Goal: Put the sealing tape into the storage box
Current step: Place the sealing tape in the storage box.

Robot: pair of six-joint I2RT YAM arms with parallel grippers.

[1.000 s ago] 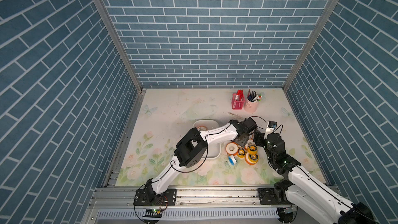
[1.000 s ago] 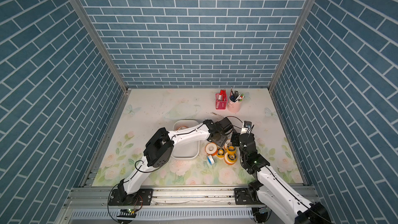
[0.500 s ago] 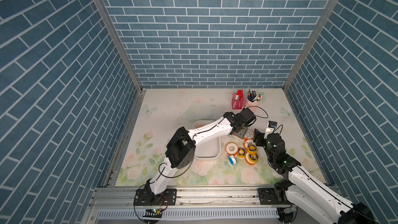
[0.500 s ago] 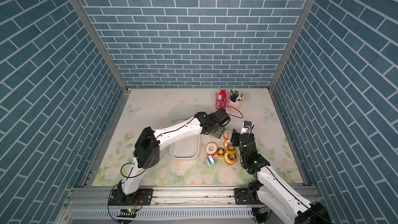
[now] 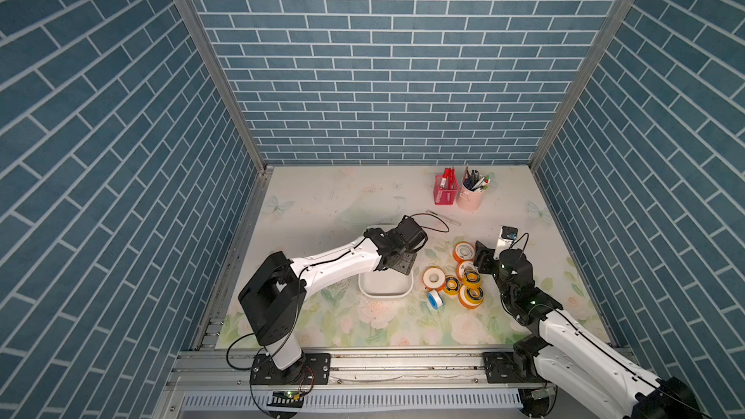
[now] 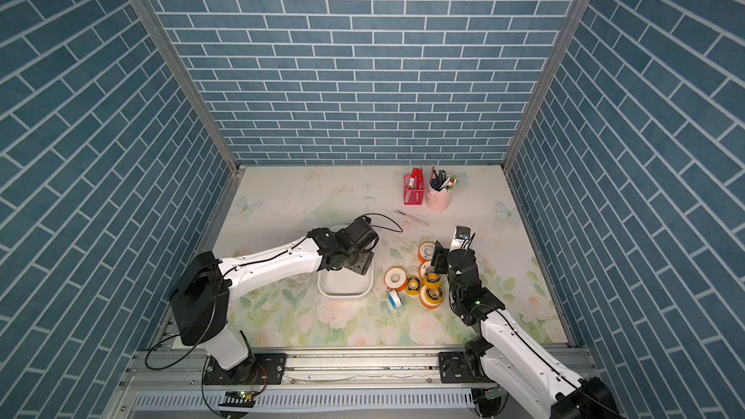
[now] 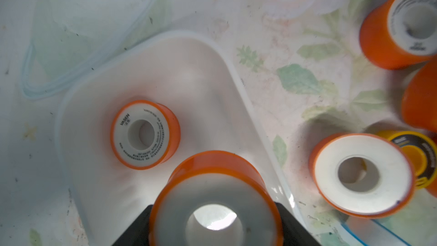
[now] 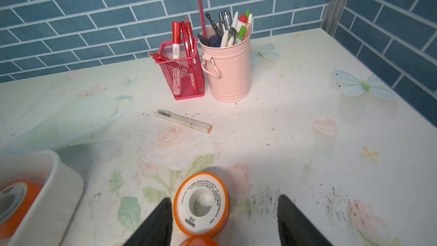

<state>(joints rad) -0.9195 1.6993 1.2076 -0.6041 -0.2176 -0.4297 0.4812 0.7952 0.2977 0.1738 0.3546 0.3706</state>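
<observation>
My left gripper (image 7: 214,218) is shut on an orange-flanged sealing tape spool (image 7: 214,192) and holds it over the white storage box (image 7: 233,74), near its right edge. One orange spool (image 7: 144,134) lies flat inside the box. In both top views the left gripper (image 5: 403,263) (image 6: 360,264) hangs over the box's (image 5: 385,292) far end. Several more spools (image 5: 434,278), one of them blue (image 5: 434,297), lie clustered right of the box. My right gripper (image 8: 224,199) is open and well above the table, with an orange spool (image 8: 201,205) lying on the table below its fingers.
A red mesh pen basket (image 8: 183,72) and a pink pen cup (image 8: 228,67) stand at the back near the wall. A loose pen (image 8: 183,120) lies on the table in front of them. A yellow spool (image 7: 416,159) sits behind a large orange one (image 7: 361,176).
The left arm has swung back from the far side of the spool cluster to over the storage box, carrying the spool. The right arm has stayed still.
</observation>
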